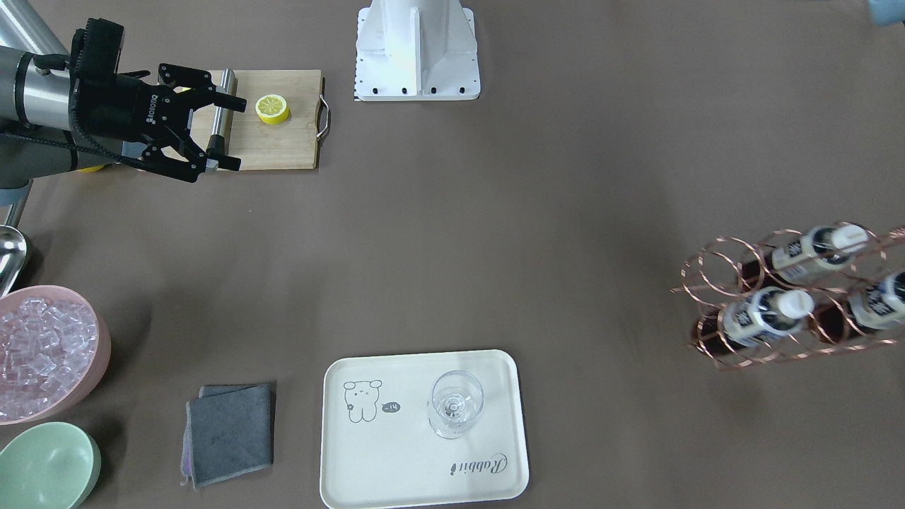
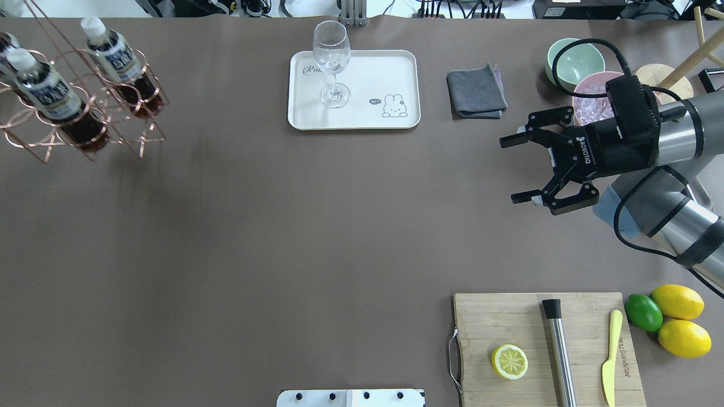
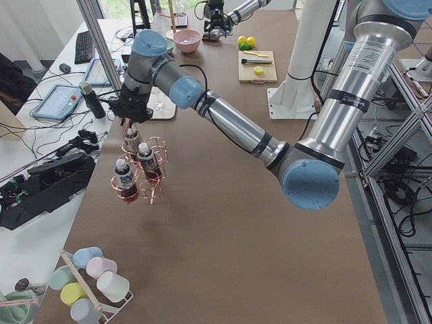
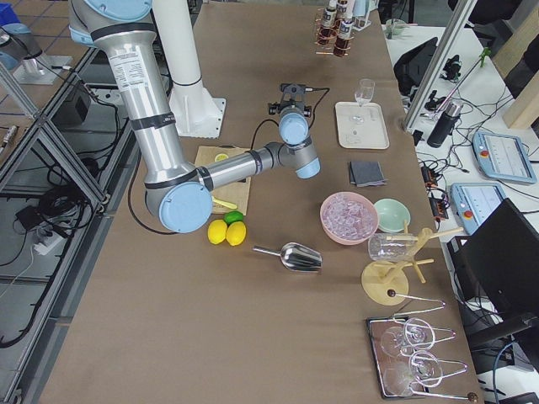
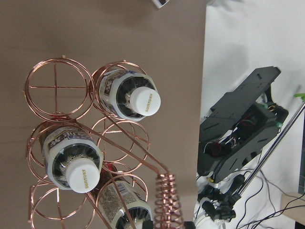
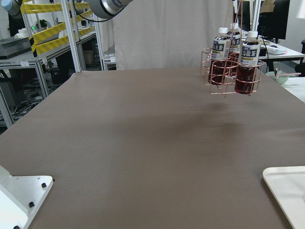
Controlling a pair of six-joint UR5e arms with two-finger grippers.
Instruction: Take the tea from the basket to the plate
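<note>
Far out at ten o'clock above the table, seen from overhead, three tea bottles point(image 2: 48, 90) stand upright in the ring cells of the copper wire basket point(image 5: 164, 202), white caps up and dark drink below pale labels. Three cells beside them hold nothing. The plate point(image 2: 362, 116) lies at twelve o'clock, well apart from the basket, with a stemmed glass point(image 2: 331, 62) standing on its nine o'clock half.

My left hand point(image 3: 129, 120) is right above the basket's coiled handle. Its fingers are clamped on the wire. My right hand point(image 2: 512, 169) hovers at three o'clock with its fingers spread wide, grasping nothing, near a pink bowl of ice point(image 2: 588, 93).

A folded grey cloth point(image 2: 475, 93) lies at one o'clock, between the plate and a green bowl point(image 2: 574, 59). At five o'clock a wooden cutting board point(image 2: 509, 316) carries a lemon half point(image 2: 509, 362), a metal bar point(image 2: 560, 356) and a yellow knife point(image 2: 610, 362).
</note>
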